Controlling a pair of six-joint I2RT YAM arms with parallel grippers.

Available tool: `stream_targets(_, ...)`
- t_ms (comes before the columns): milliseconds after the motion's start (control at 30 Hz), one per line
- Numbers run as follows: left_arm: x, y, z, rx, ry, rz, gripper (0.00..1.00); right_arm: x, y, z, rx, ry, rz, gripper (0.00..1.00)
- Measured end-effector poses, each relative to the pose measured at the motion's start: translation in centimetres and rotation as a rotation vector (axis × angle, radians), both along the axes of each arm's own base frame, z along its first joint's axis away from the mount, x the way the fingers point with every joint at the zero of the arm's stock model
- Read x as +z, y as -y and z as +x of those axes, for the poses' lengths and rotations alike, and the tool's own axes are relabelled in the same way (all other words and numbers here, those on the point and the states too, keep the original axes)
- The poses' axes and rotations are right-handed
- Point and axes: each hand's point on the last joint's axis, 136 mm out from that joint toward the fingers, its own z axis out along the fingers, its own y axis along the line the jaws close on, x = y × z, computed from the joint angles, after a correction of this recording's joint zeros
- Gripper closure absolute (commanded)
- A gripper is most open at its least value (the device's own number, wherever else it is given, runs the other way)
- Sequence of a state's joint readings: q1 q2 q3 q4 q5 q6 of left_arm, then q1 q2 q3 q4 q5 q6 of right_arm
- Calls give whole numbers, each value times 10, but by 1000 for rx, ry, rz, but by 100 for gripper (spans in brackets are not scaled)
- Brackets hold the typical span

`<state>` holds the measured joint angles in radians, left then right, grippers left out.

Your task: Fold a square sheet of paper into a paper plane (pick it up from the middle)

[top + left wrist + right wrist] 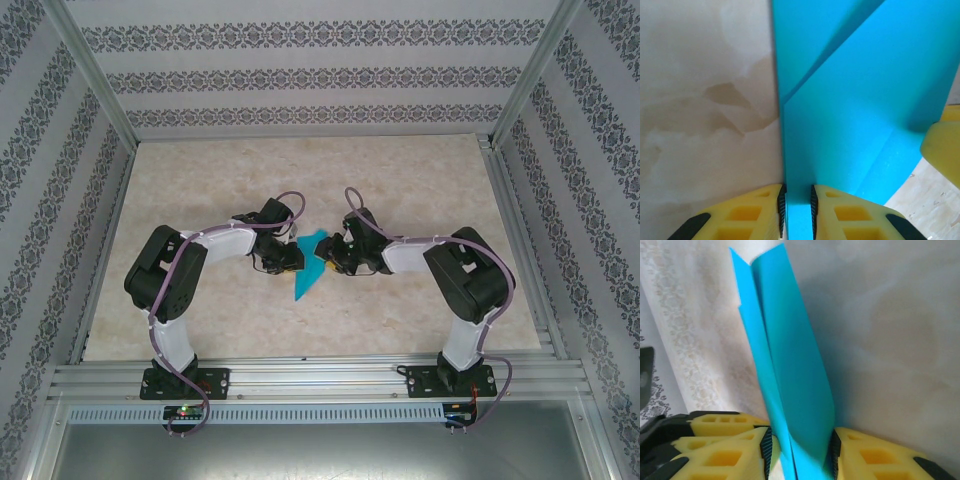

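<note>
Left gripper (797, 196) reaches in, elbow bent, clamps paper plane (850, 100) edge between pads; right gripper (801, 440) opposite, jaws straddling fold, grip unclear.

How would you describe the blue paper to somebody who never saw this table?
Look at the middle of the marble-patterned table, where the left gripper and the right gripper meet. The folded turquoise paper sits between them, narrowing to a point toward the arm bases. Its bright blue sets it apart.

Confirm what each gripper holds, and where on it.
Only the left gripper holds the folded paper. The left gripper pinches a narrow edge strip; the right gripper straddles the near end of the folded layers, spread between its jaws.
</note>
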<state>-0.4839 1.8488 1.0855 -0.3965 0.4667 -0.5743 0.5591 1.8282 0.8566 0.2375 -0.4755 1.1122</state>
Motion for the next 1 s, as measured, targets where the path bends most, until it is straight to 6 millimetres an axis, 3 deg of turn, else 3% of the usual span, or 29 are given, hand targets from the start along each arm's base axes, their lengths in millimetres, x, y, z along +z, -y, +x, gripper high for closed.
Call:
stream_targets(200,-1,0,0,0,-2,1,76,6,-8,14,34,30,26,57)
stream_targets(400,-1,0,0,0,-2,1,76,4,-2,25,39,42,35,56)
stream_targets(1000,-1,0,0,2,-2,1,76,2,-13,20,82,60,50,69)
